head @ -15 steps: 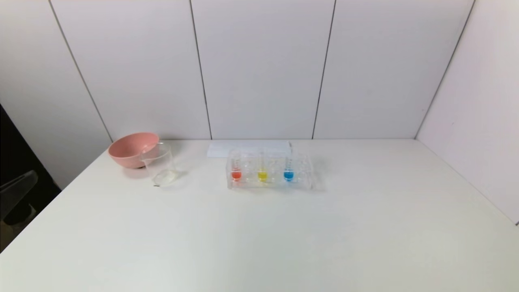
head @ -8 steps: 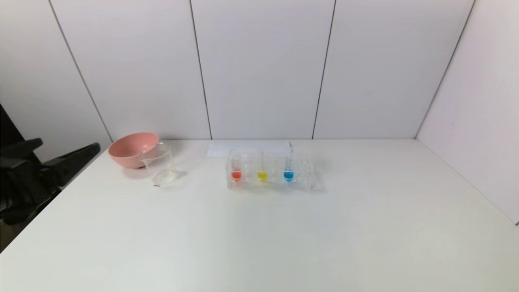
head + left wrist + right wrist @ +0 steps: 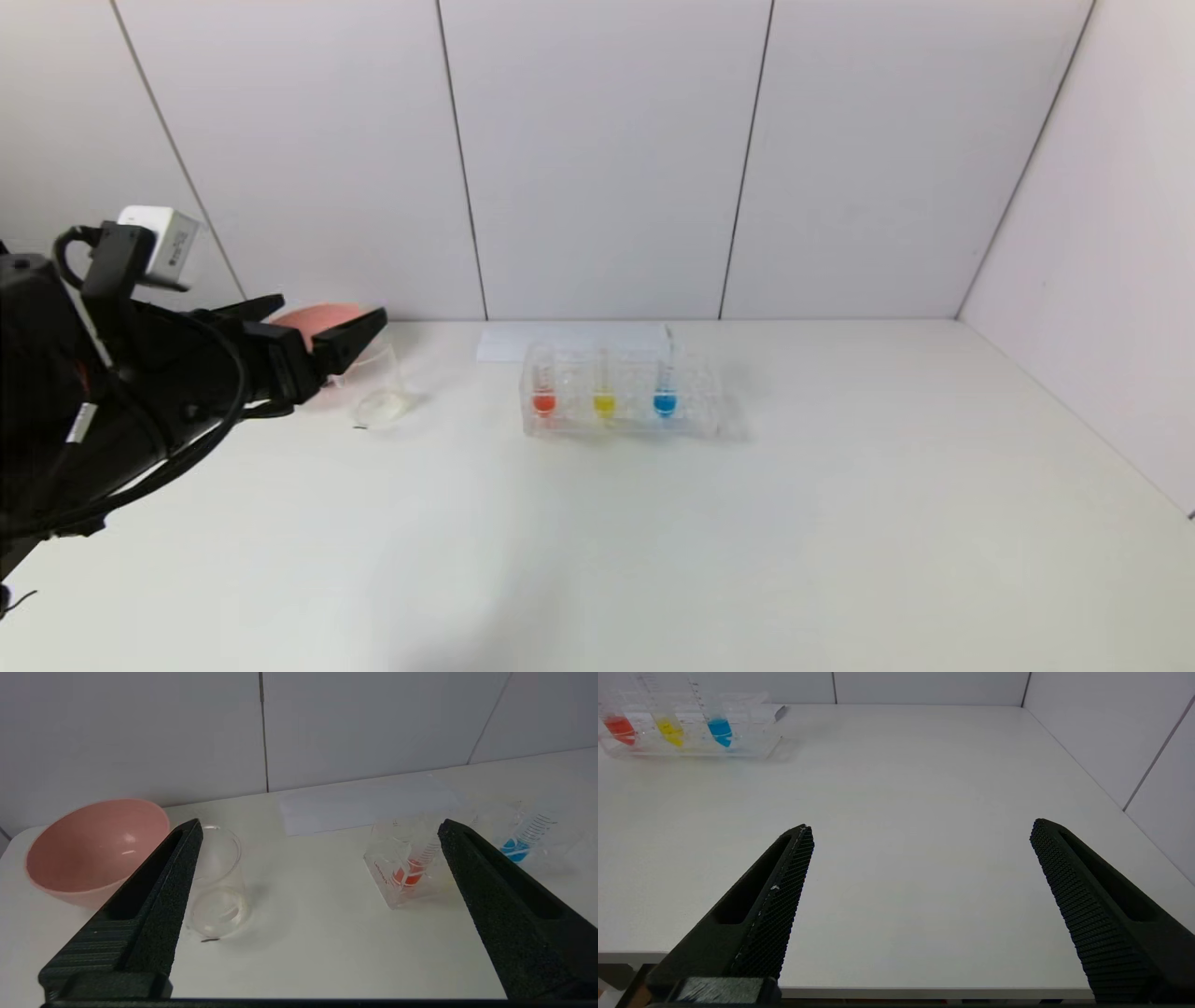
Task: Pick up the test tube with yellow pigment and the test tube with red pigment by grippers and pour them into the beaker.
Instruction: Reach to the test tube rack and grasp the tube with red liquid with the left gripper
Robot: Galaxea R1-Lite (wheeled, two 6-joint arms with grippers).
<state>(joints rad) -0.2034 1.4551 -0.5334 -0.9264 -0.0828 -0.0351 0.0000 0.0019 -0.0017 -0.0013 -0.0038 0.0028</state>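
White panelled walls behind a white desk. We take the rack as our landmark: clear, boxy, mid-desk near the back wall.

Rack holds three tubes upright in a row: red tube at its left end, yellow tube just beside it in the middle, blue tube next on the right. White paper sheet lies flat behind the rack, against the wall.

Beaker stands upright, well left of the rack and apart from it. Pink bowl sits just behind and left of the beaker, partly hidden by our left arm in the head view.

Left pincer is up over the desk's left part, left of the rack, fingers spread wide, holding nothing. It hangs near the bowl and beaker, touching neither as far as we can tell. In its wrist view the beaker sits beside one finger, the rack's red end beside the other.

Right pincer is low at the desk's front edge, well off from the rack toward the front right, fingers also spread, holding nothing. It does not show in the head view.
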